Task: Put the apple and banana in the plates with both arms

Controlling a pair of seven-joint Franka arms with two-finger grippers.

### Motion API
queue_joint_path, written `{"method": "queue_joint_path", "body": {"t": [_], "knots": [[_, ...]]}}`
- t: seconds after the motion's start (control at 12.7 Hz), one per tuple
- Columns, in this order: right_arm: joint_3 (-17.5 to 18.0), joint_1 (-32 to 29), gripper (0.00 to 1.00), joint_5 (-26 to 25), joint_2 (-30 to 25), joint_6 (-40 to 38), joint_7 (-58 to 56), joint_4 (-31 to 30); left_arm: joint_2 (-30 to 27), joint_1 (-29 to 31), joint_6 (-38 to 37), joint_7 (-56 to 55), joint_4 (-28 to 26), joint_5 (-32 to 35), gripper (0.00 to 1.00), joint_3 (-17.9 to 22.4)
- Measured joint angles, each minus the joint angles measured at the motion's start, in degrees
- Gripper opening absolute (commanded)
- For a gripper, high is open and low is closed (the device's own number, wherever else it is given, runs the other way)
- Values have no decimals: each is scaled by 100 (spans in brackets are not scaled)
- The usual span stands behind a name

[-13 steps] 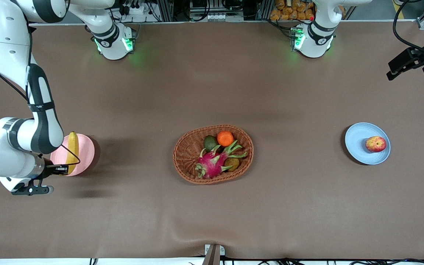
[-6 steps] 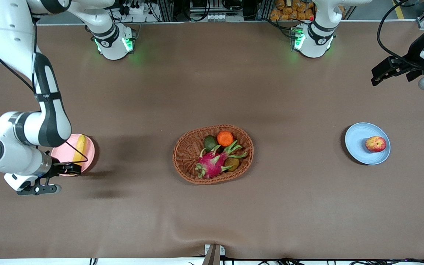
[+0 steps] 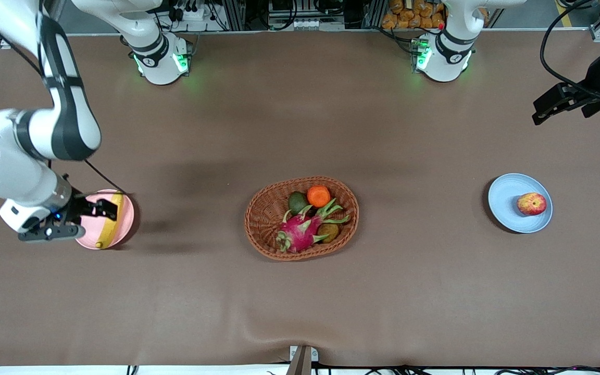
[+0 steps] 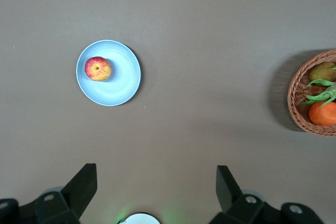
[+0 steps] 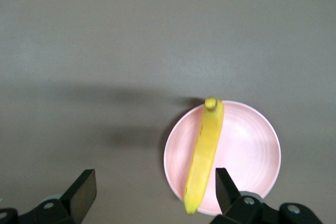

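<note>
The yellow banana (image 3: 113, 223) lies on the pale pink plate (image 3: 128, 215) at the right arm's end of the table. My right gripper (image 3: 103, 209) hangs open and empty above that plate. In the right wrist view, the banana (image 5: 206, 150) lies across the pink plate (image 5: 248, 145), with the right gripper (image 5: 155, 190) above the plate's edge. The red apple (image 3: 532, 203) sits on the light blue plate (image 3: 505, 200) at the left arm's end. My left gripper (image 3: 560, 107) is open and empty, high over bare table closer to the robots' bases than the blue plate. The left wrist view shows the apple (image 4: 98, 68) on the blue plate (image 4: 122, 77), far below the left gripper (image 4: 155, 182).
An oval brown wicker basket (image 3: 264, 211) stands mid-table holding a dragon fruit (image 3: 300, 233), a tangerine (image 3: 319, 196) and dark green fruits. Its end shows in the left wrist view (image 4: 299, 109). A brown cloth covers the table.
My right arm has risen and drawn back toward its base, with its open gripper still over the pink plate. The left gripper has shifted slightly. The banana has been released onto the plate, and the apple has not moved.
</note>
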Motion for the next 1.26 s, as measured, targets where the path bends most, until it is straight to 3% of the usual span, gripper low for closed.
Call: {"method": "queue_joint_path", "body": {"t": [0.32, 0.79, 1.26], "knots": [[-51, -60, 100, 0, -665, -1404, 83, 490, -1, 155, 22, 27, 2, 0, 100, 3], [23, -181, 100, 8, -728, -3407, 896, 1938, -1, 255, 41, 36, 0, 0, 100, 3], [-35, -287, 100, 42, -1118, -4039, 994, 2189, -1, 300, 65, 38, 5, 0, 100, -4]]}}
